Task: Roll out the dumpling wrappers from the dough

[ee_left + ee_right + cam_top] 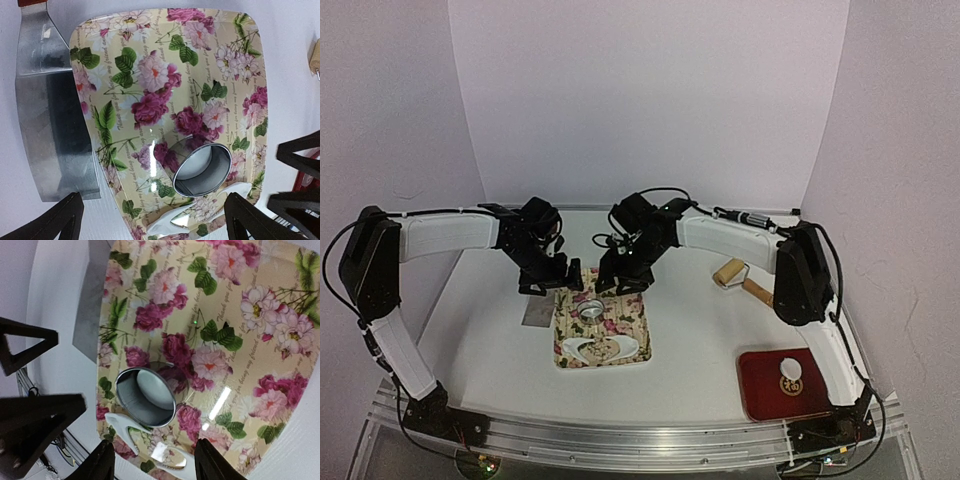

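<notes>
Left gripper (557, 282): hangs over the far left corner of the flowered tray (632, 312). Jaws stand wide apart, and nothing is between them. In the left wrist view its fingers (52, 220) frame the tray's width.

Right gripper (623, 283): hangs over the far right part of the same tray, close to the left gripper. Jaws are apart and hold nothing. In the right wrist view its fingers (212, 465) are above the tray surface.

Dumpling wrapper (790, 369): one small round white disc lies on the red plate (758, 392) at the near right of the table, well apart from both grippers.

Ring cutter (591, 309): a short metal ring sits on the tray, roughly at its middle, on the far side of the dough. Neither gripper touches it.

Dough sheet (623, 347): a flat, white, irregular sheet lies on the near end of the tray. Holes are cut through it.

Scraper (538, 313): a metal blade lies flat on the table, just beside the tray's left edge.

Rolling pin (734, 273): a wooden roller with a handle lies on the table, right of the tray and beyond the red plate.
</notes>
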